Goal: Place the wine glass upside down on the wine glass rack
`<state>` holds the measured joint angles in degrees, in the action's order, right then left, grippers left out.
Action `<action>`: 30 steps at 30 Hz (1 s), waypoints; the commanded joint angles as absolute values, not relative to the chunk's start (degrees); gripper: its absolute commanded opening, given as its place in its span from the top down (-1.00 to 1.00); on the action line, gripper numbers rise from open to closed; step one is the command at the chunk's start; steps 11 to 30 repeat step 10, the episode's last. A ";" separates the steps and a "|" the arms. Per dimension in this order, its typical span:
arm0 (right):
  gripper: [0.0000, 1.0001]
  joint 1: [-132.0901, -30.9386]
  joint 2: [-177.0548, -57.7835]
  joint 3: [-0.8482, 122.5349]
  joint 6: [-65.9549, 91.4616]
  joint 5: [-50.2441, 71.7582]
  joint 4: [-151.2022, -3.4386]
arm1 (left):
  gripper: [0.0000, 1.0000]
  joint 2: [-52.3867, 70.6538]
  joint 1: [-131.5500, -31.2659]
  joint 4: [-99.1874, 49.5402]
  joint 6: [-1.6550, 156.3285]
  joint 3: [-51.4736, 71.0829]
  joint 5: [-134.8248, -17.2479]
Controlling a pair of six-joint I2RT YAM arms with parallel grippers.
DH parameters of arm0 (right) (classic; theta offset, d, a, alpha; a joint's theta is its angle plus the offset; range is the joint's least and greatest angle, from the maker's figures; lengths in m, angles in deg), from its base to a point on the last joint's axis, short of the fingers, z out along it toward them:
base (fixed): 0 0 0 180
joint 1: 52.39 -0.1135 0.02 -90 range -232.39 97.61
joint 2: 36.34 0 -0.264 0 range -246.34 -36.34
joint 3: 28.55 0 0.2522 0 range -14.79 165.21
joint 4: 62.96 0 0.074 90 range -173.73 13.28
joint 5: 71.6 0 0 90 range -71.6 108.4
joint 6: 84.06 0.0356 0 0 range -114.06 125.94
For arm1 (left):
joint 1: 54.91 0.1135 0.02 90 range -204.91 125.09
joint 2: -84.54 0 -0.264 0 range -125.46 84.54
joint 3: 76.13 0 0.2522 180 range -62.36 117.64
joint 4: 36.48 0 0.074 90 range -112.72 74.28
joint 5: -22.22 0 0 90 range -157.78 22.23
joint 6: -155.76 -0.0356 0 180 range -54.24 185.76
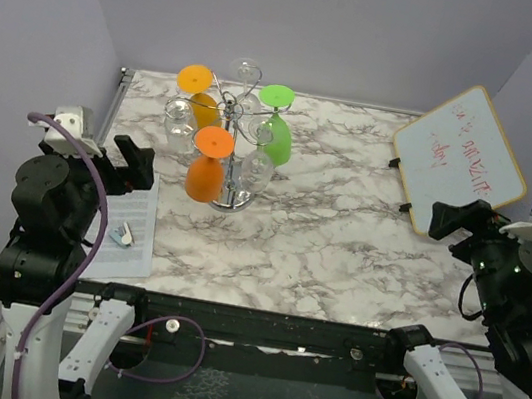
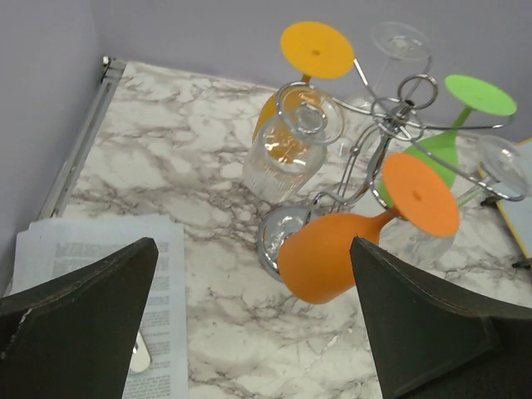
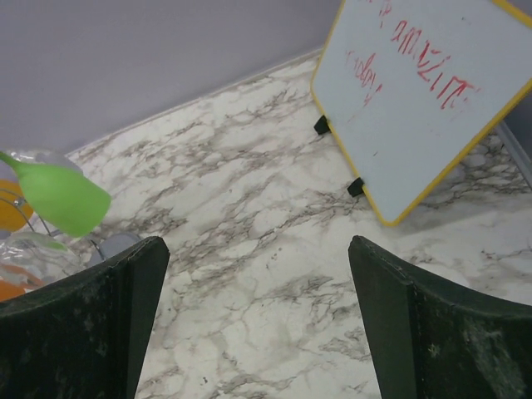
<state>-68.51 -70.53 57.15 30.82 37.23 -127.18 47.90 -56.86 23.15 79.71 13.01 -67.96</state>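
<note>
The wine glass rack point(image 1: 238, 124), a silver wire tree on a round chrome base, stands at the table's back left. Several wine glasses hang upside down on it: an orange one point(image 1: 207, 172), a yellow-orange one point(image 1: 201, 98), a green one point(image 1: 277, 130) and clear ones point(image 1: 178, 121). In the left wrist view the rack point(image 2: 391, 116) holds the orange glass point(image 2: 332, 253) nearest me. My left gripper point(image 1: 138, 164) point(image 2: 253, 246) is open and empty, left of the rack. My right gripper point(image 1: 450, 221) point(image 3: 258, 243) is open and empty at the right, far from the rack.
A printed paper sheet point(image 1: 129, 234) with a small metal object on it lies at the front left, also in the left wrist view point(image 2: 91, 249). A yellow-framed whiteboard point(image 1: 460, 159) point(image 3: 424, 91) leans at the back right. Purple walls enclose the marble table point(image 1: 339, 252).
</note>
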 commanded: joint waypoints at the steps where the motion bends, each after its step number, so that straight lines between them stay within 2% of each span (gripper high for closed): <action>1: -0.93 -68.65 -68.13 59.52 26.55 40.48 -126.71 | -0.98 50.07 -57.52 27.67 78.32 10.05 -62.06; 10: -0.99 -68.69 -67.69 59.85 27.56 39.47 -127.73 | -0.98 49.87 -57.81 27.48 78.71 10.08 -61.03; 30: -0.99 -68.69 -67.69 59.85 27.56 39.47 -127.73 | -0.98 49.87 -57.81 27.48 78.71 10.08 -61.03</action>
